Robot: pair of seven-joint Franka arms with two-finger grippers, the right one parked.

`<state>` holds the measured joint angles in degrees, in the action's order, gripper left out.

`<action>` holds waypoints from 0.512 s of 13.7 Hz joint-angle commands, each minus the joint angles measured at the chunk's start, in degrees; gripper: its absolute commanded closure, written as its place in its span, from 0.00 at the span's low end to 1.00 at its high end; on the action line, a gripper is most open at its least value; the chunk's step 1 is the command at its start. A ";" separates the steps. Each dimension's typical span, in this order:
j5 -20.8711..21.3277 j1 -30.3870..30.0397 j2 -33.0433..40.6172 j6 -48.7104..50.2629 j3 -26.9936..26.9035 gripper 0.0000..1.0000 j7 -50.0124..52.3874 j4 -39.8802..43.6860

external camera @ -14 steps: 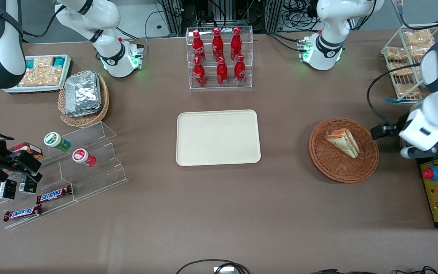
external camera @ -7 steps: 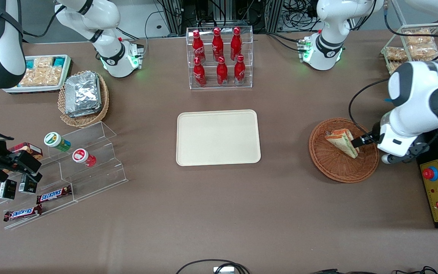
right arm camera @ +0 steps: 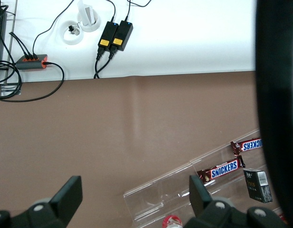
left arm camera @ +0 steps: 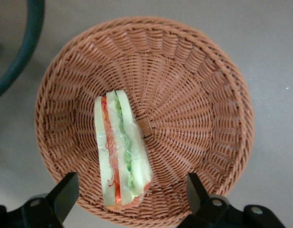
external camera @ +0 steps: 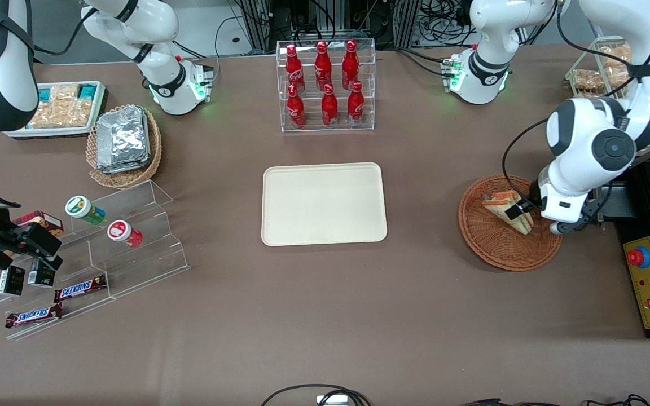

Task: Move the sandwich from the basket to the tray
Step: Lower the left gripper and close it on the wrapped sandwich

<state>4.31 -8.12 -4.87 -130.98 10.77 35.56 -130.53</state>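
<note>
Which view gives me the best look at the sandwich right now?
The left wrist view: the sandwich lies unobstructed in the basket, its layers clear, with the open tool above it. In the front view the sandwich is small and partly covered by the tool. The right wrist view misses it.

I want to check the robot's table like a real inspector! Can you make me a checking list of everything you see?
Surface: brown table, flat.
Job's things: sandwich lies in the round basket; tray bare, nearer the table's middle.
Clutter: red bottles in a clear rack; foil packs in a tan basket; Snickers bars on clear steps.
Grippers: left gripper open, above the sandwich, not touching it.
Cables: black cable on the working arm.
Surroundings: red stop button toward the working arm's end.
</note>
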 commanded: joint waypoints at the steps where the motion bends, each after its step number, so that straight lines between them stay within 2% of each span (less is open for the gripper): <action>1: -0.27 0.03 1.97 -4.36 -0.22 0.00 1.35 -4.64; 4: -0.27 -1.46 1.62 -10.60 -0.22 0.00 2.32 -8.77; 7: -0.27 -1.82 0.13 -12.72 -0.22 0.00 3.37 -9.66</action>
<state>4.31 -9.62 -4.98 -141.83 10.39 37.28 -139.01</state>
